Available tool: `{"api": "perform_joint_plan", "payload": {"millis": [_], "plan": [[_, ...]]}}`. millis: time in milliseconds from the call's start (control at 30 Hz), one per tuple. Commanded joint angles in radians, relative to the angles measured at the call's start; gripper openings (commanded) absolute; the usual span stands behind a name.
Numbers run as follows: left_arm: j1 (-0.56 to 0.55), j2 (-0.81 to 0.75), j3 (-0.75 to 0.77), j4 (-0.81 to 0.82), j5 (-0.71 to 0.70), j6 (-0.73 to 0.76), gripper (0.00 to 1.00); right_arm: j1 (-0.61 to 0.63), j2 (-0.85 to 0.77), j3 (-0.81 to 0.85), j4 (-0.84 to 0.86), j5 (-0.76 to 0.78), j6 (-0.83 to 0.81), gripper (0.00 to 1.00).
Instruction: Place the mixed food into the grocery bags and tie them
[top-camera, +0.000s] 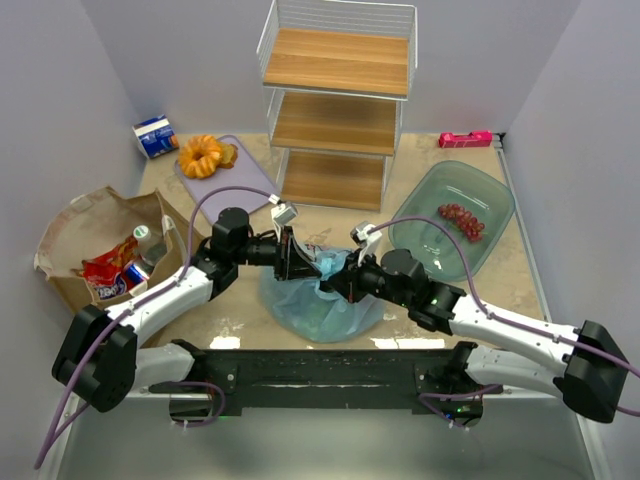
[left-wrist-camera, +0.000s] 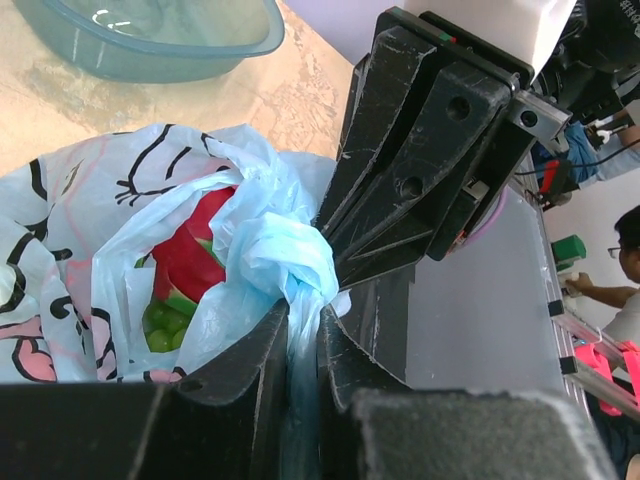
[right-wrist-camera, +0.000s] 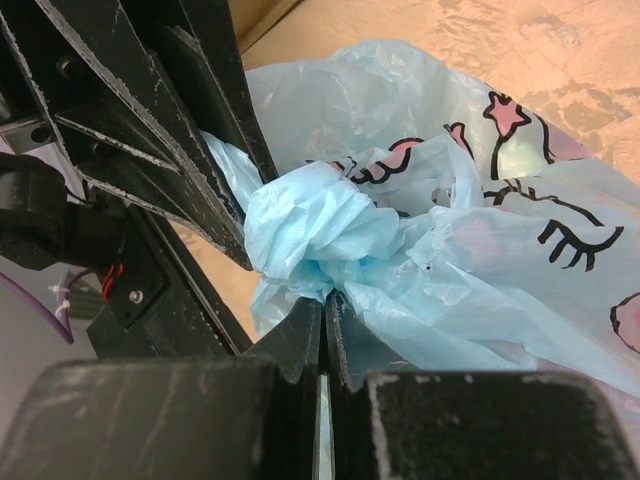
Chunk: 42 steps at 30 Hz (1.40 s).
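The light-blue plastic bag (top-camera: 320, 300) with cartoon print lies at the table's near middle. Its top is twisted into a knot (right-wrist-camera: 305, 235). My left gripper (left-wrist-camera: 303, 325) is slightly open around a strand of the bag, and my right gripper (right-wrist-camera: 325, 305) is shut on another strand, tips nearly touching at the knot (top-camera: 318, 262). Through the bag's opening I see the pink dragon fruit (left-wrist-camera: 195, 250) and green grapes (left-wrist-camera: 165, 325). The brown paper bag (top-camera: 95, 235) stands at the left, holding the red snack packet (top-camera: 108, 270), the can (top-camera: 118, 288) and the bottle (top-camera: 150, 245). Red grapes (top-camera: 462, 220) lie in the green bowl (top-camera: 500, 205).
A wire shelf rack (top-camera: 335, 100) stands at the back middle. An orange ring pastry (top-camera: 203, 155) lies on a purple board (top-camera: 245, 185), a blue-white carton (top-camera: 156, 137) at the back left, and a pink object (top-camera: 465, 139) at the back right.
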Motion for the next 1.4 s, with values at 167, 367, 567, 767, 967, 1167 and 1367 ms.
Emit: {"api": "perform_joint_plan", "payload": {"millis": [167,367,567,767,967,1167,1367], "plan": [[-0.007,-0.010,-0.013,0.101,0.092,-0.035,0.36,0.004,-0.060,-0.006,-0.084,0.040,-0.002,0.00],[-0.010,-0.013,-0.021,0.066,0.086,-0.007,0.28,0.004,-0.083,0.002,-0.093,0.040,0.000,0.00],[-0.060,-0.002,0.023,-0.063,0.046,0.097,0.47,0.004,-0.062,0.004,-0.070,0.038,0.006,0.00],[-0.076,0.005,0.040,-0.140,0.017,0.155,0.31,0.004,-0.063,0.011,-0.073,0.040,0.000,0.00],[-0.074,-0.001,0.054,-0.147,-0.024,0.157,0.02,0.004,-0.086,0.002,-0.096,0.040,-0.003,0.00],[-0.039,-0.059,0.040,-0.079,-0.081,0.105,0.00,0.006,-0.091,-0.024,-0.129,0.018,0.001,0.00],[-0.022,-0.079,0.020,-0.023,-0.061,0.071,0.00,0.011,-0.039,-0.042,-0.129,0.021,0.012,0.00]]}}
